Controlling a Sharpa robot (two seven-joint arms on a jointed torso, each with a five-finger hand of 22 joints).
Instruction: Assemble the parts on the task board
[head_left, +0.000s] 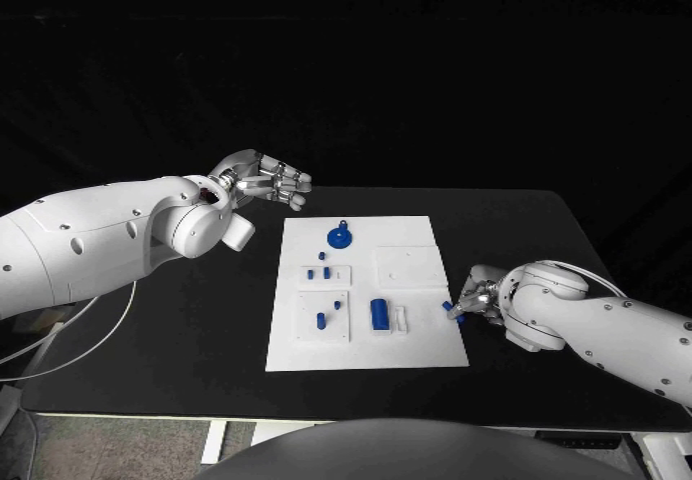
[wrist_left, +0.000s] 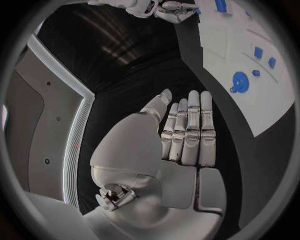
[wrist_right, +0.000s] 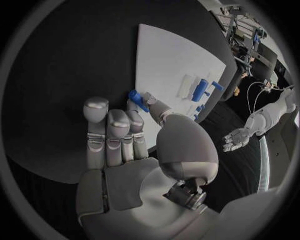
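Observation:
The white task board (head_left: 418, 345) lies mid-table. On it are a round blue part with a knob (head_left: 339, 236), a blue cylinder (head_left: 379, 313) and several small blue parts (head_left: 320, 271). At the board's right edge my right hand (head_left: 480, 297) pinches a small blue part (head_left: 450, 306) between thumb and a finger, well above the board. The right wrist view shows that hand (wrist_right: 125, 140), the pinched part (wrist_right: 137, 100), the board (wrist_right: 169, 55) and the cylinder (wrist_right: 200, 90). My left hand (head_left: 267, 180) hovers off the board's far left corner, holding nothing, its fingers (wrist_left: 190, 125) straight, beside the round part (wrist_left: 240, 81).
The black table (head_left: 173, 350) surrounds the board. A small white block (head_left: 402, 319) lies beside the cylinder. White raised plates (head_left: 405, 266) sit on the board. My left forearm (head_left: 101, 240) reaches over the table's left side.

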